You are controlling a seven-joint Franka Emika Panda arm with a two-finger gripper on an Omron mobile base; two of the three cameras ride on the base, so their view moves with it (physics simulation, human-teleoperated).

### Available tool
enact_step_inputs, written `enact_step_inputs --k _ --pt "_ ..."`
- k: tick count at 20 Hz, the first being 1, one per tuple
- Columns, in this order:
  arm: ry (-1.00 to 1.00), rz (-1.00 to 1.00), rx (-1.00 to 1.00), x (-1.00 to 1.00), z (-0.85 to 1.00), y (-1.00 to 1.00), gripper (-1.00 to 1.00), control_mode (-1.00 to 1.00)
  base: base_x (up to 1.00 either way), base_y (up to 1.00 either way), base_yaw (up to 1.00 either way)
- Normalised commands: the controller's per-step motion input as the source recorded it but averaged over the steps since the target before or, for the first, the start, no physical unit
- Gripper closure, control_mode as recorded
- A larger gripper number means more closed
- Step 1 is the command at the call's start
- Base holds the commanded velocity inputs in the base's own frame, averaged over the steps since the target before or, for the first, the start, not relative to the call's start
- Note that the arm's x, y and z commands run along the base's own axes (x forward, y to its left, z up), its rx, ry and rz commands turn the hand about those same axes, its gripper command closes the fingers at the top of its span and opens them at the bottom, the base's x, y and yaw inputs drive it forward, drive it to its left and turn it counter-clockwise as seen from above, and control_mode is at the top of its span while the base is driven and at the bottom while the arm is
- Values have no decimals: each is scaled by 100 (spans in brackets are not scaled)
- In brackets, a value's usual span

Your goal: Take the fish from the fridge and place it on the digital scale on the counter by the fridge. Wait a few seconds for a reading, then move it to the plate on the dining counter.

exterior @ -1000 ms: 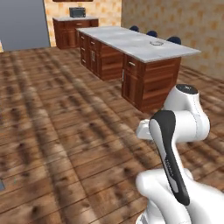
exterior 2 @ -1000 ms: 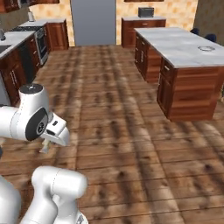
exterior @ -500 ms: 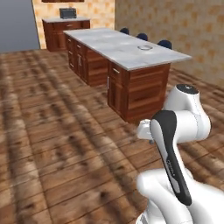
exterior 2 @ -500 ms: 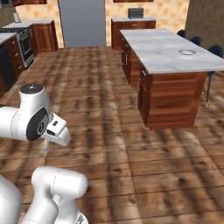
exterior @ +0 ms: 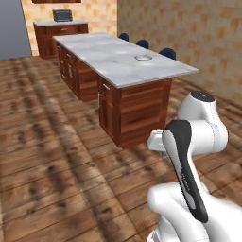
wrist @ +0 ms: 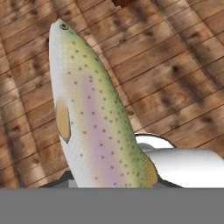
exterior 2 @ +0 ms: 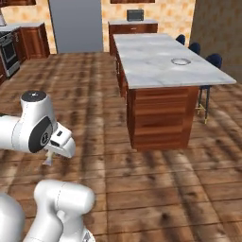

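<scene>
We take the dining counter as our landmark: a long marble top on a reddish wood base, running away from us across a plank floor. Beyond its far end, against the back wall, we see the tall grey fridge, its door closed. Beside the fridge, also past the counter's far end, stands a low wood cabinet carrying a dark boxy appliance. Along the counter's far long side we note three dark-blue stools, tucked close to the edge.

The arm is folded short of the counter's near end, off its near corner and well apart from it, above bare floor.

On the counter, toward the near end and closer to the stool side, lies the round pale plate, with nothing on it.

In the hand view we see the fish, spotted, greenish along one flank and pinkish-white along the belly, rising from between the fingers with its head and eye pointing away from the hand; the floor lies behind it. The gripper hangs low beneath the wrist in the right base view, narrowly parted and clamped on the fish's tail end. The fish is thus held in the air, well apart from the counter and its plate.
</scene>
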Motion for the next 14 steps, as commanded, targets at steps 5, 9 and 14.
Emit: enact_step_inputs --k 5,9,14 --pt "0 0 0 0 0 0 100 100 100 -100 2" --pt "0 0 0 0 0 0 100 100 100 -100 2" --pt "0 0 0 0 0 0 100 100 98 -100 8"
